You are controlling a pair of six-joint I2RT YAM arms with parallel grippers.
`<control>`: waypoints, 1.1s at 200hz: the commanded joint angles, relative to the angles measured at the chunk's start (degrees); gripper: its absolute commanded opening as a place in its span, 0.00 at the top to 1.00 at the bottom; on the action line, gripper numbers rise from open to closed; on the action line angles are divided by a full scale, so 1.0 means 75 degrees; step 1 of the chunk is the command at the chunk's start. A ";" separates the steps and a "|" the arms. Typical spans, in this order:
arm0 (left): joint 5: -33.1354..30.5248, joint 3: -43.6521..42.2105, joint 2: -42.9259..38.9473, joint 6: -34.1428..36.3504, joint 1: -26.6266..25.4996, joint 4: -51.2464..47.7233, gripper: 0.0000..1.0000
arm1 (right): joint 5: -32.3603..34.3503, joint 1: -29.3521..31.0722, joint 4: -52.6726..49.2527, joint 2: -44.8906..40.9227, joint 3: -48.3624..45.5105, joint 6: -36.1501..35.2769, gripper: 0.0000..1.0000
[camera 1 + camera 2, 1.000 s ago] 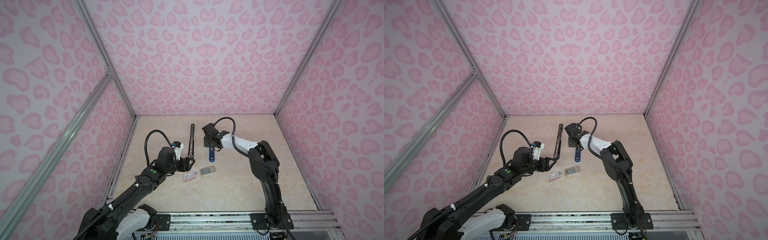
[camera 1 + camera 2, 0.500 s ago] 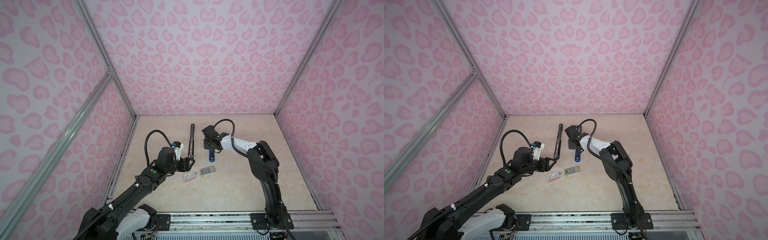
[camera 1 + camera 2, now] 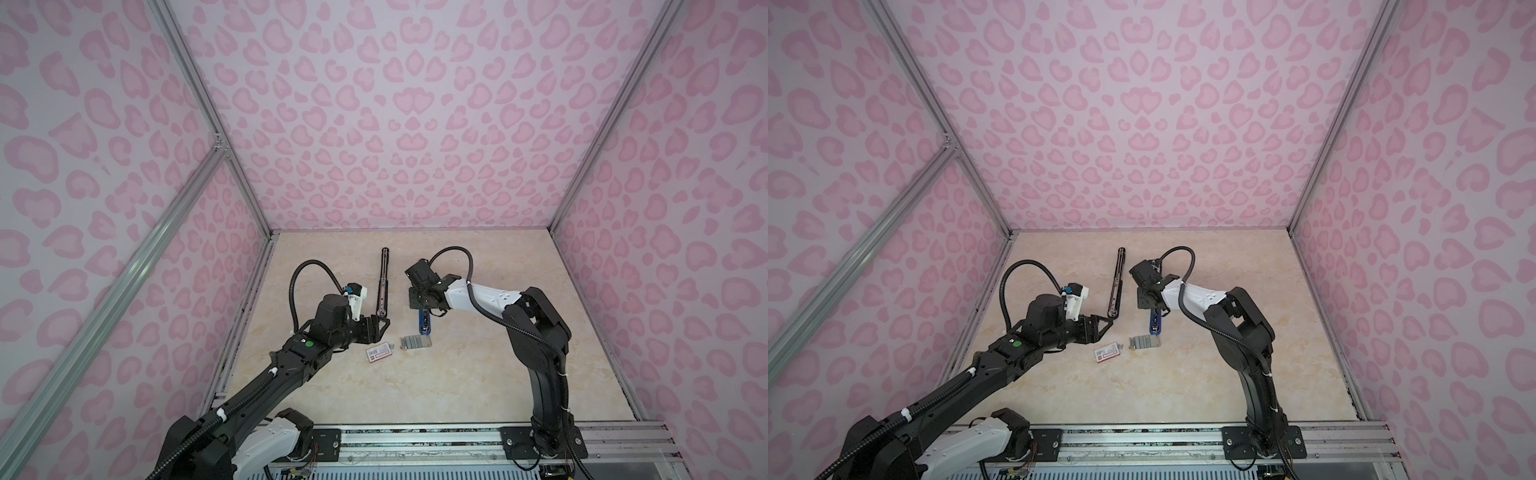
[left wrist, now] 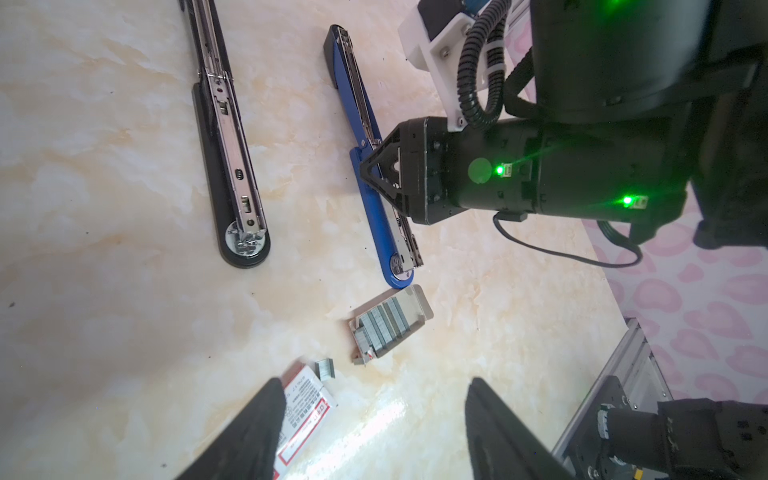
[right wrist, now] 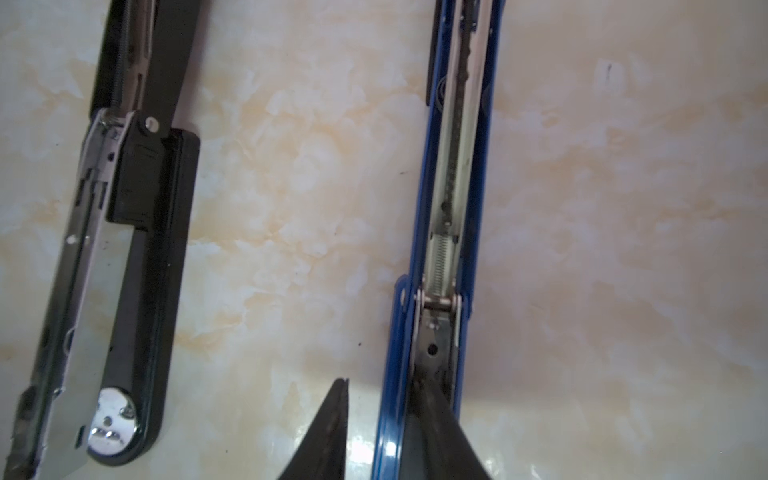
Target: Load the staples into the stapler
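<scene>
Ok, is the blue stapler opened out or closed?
Opened out: the blue stapler lies unfolded flat, its metal channel and spring exposed upward.

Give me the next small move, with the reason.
Probably close the right end effector on the blue stapler: its fingers straddle one side wall with a gap showing. It lies opened flat, and the staples lie free near the open left end effector.

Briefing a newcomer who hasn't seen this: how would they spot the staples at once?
On the marbled tabletop, find the blue stapler under the right gripper. At its end nearer the robot lie the staples: grey strips packed in an open tray, unlike the white, red-labelled box beside them.
</scene>
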 commanded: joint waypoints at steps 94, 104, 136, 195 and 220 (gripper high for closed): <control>0.0049 -0.0003 0.0038 -0.0003 -0.0013 0.0220 0.29 | 0.0154 0.0261 -0.0101 -0.0608 -0.0753 0.0200 0.79; 0.0061 -0.0003 0.0055 -0.0003 -0.0010 0.0214 0.29 | 0.0147 0.0249 -0.0105 -0.0684 -0.0800 0.0197 0.80; 0.0067 0.0023 0.0067 -0.0012 -0.0015 0.0214 0.29 | 0.0021 0.0258 -0.0178 -0.0783 -0.0785 0.0134 0.80; 0.0037 0.0033 0.0032 -0.0015 -0.0045 0.0154 0.29 | 0.0144 0.0181 -0.0180 -0.0528 -0.0545 0.0053 0.73; -0.0027 0.0035 -0.0013 0.0009 -0.0054 0.0117 0.29 | 0.0073 0.0129 -0.0214 -0.0340 -0.0400 0.0050 0.72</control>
